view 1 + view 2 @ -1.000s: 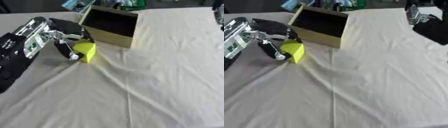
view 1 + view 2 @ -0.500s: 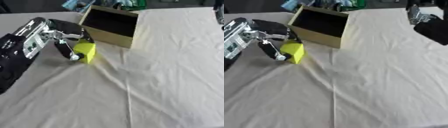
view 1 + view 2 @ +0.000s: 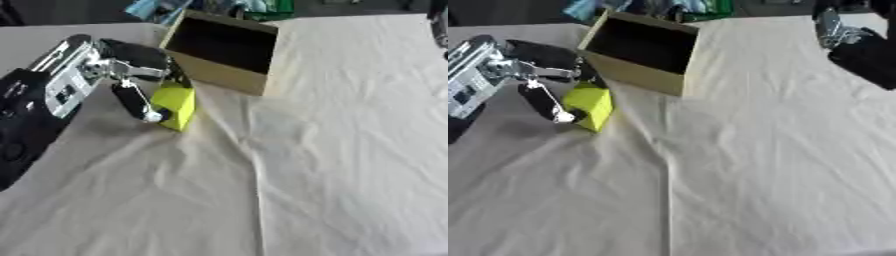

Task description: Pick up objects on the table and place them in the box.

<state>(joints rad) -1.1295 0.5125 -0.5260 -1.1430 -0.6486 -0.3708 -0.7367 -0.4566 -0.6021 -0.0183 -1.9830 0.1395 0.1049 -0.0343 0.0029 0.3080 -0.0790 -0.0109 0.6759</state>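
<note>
One yellow-green block (image 3: 175,105) sat near the table's far-left corner, just beside the open box (image 3: 223,50). Left hand (image 3: 140,82) had fingers and thumb curled round it, so the pick step was underway. Right hand (image 3: 837,31) showed at far-right edge; couldn't tell its fingers. Next, I'd judge: lift block clear, carry over box wall, release inside.

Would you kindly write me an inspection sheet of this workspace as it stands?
Surface: table under a creased off-white cloth.
Job's things: yellow block near the open box, which looks empty.
Clutter: nothing seen on the cloth.
Hands: left hand curled round the yellow block; right hand at the upper right corner, fingers unclear.
Cables: nothing seen.
Surroundings: blue and green items beyond the box, unclear.
</note>
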